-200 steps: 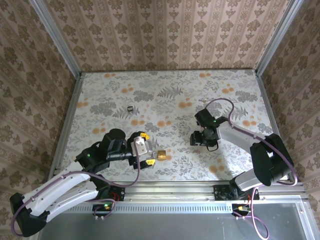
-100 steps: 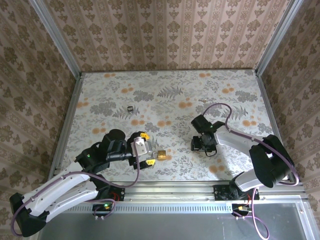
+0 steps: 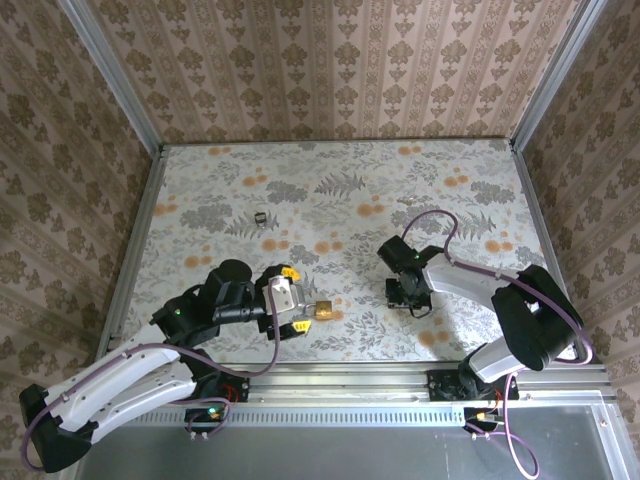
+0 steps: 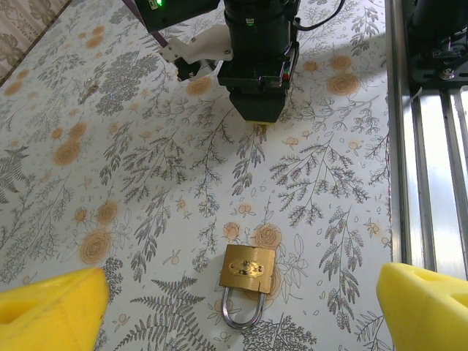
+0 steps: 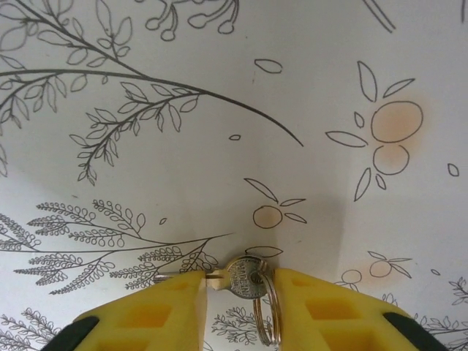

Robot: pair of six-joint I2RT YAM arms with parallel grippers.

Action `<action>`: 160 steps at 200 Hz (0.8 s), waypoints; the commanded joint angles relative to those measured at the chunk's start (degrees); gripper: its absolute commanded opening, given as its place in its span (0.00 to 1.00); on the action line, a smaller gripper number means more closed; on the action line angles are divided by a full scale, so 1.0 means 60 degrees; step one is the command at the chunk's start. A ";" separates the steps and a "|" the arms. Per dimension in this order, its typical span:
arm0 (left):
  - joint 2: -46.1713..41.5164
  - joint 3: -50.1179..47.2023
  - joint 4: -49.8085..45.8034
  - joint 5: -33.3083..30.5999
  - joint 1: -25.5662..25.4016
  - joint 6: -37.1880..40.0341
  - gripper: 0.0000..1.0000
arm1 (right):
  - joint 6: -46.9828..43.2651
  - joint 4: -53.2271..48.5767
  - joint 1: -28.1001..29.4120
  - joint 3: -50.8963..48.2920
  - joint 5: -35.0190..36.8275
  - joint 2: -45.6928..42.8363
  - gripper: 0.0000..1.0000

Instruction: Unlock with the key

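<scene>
The key (image 5: 245,276), small and silver with a split ring (image 5: 268,311) on its head, lies flat on the flowered tabletop. My right gripper (image 5: 240,292) has its yellow fingers closing around it from both sides, the blade tucked under the left finger (image 5: 146,311). In the top view the right gripper (image 3: 405,296) points down at the table right of centre. The brass padlock (image 4: 248,269) lies flat, its silver shackle (image 4: 241,313) toward me, ahead of and well below the wide-apart yellow fingers of my open left gripper (image 4: 238,311). In the top view the padlock (image 3: 321,310) sits just right of the left gripper (image 3: 296,306).
A small dark object (image 3: 260,218) lies on the table at the back left. The metal rail (image 3: 400,378) runs along the near edge. Patterned walls close the table in on three sides. The right arm's black wrist (image 4: 257,58) stands beyond the padlock.
The right gripper has shifted slightly toward the near edge and its fingers are closing in on the key. The left arm and padlock have stayed still.
</scene>
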 commanded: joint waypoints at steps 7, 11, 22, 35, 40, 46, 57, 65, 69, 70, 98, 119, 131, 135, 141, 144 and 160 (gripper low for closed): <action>-0.0037 -0.0066 0.0139 -0.0008 -0.0100 0.0056 0.95 | 0.0188 0.0005 0.0071 -0.0156 0.0247 0.0180 0.21; -0.0037 -0.0080 0.0131 -0.0015 -0.0102 0.0052 0.95 | 0.0202 0.0016 0.0071 -0.0175 0.0256 0.0167 0.20; -0.0022 -0.0067 0.0164 -0.0023 -0.0114 0.0056 0.95 | 0.0229 -0.0036 0.0070 -0.0172 0.0296 0.0122 0.15; 0.0014 -0.0061 0.0197 -0.0022 -0.0132 0.0040 0.95 | 0.0245 -0.0080 0.0070 -0.0198 0.0281 -0.0011 0.09; 0.0034 -0.0041 0.0212 -0.0008 -0.0130 0.0026 0.95 | 0.0254 -0.0083 0.0071 -0.0214 0.0263 -0.0080 0.07; 0.0072 -0.0027 0.0248 0.0003 -0.0140 0.0018 0.95 | 0.0261 -0.0098 0.0071 -0.0221 0.0245 -0.0184 0.04; 0.0135 0.0056 0.0378 0.0032 -0.0161 -0.0095 0.95 | 0.0275 -0.0162 0.0069 -0.0231 0.0230 -0.0422 0.00; 0.0189 0.0155 0.0556 0.0096 -0.0177 -0.0278 0.94 | 0.0275 -0.0205 0.0071 -0.0229 0.0219 -0.0666 0.00; 0.0224 0.0208 0.0687 0.0153 -0.0184 -0.0409 0.94 | 0.0287 -0.0213 0.0071 -0.0231 0.0208 -0.0813 0.00; 0.0233 0.0225 0.0735 0.0168 -0.0190 -0.0448 0.94 | 0.0289 -0.0220 0.0071 -0.0238 0.0197 -0.0851 0.00; 0.0589 0.0297 0.2352 0.0810 -0.0583 -0.1442 0.94 | 0.0309 -0.0257 0.0056 -0.0134 0.0010 -0.2204 0.00; 0.1242 0.0198 0.3514 0.1054 -0.1222 -0.1466 0.94 | 0.0220 -0.0395 0.0056 0.0258 -0.0254 -0.3112 0.00; 0.1834 0.0268 0.3944 0.1185 -0.1509 -0.1373 0.95 | 0.0167 -0.0479 0.0056 0.0508 -0.0422 -0.3504 0.00; 0.2049 0.0329 0.4044 0.1262 -0.1551 -0.1353 0.95 | 0.0159 -0.0522 0.0056 0.0595 -0.0466 -0.3614 0.00; 0.2331 0.0431 0.4197 0.1374 -0.1593 -0.1362 0.95 | 0.0145 -0.0575 0.0056 0.0706 -0.0534 -0.3761 0.00; 0.2482 0.0487 0.4285 0.1434 -0.1607 -0.1389 0.95 | 0.0144 -0.0610 0.0056 0.0762 -0.0569 -0.3828 0.00; 0.3131 0.0661 0.4879 0.1857 -0.1602 -0.1526 0.95 | 0.0117 -0.0700 0.0078 0.0961 -0.0744 -0.4131 0.00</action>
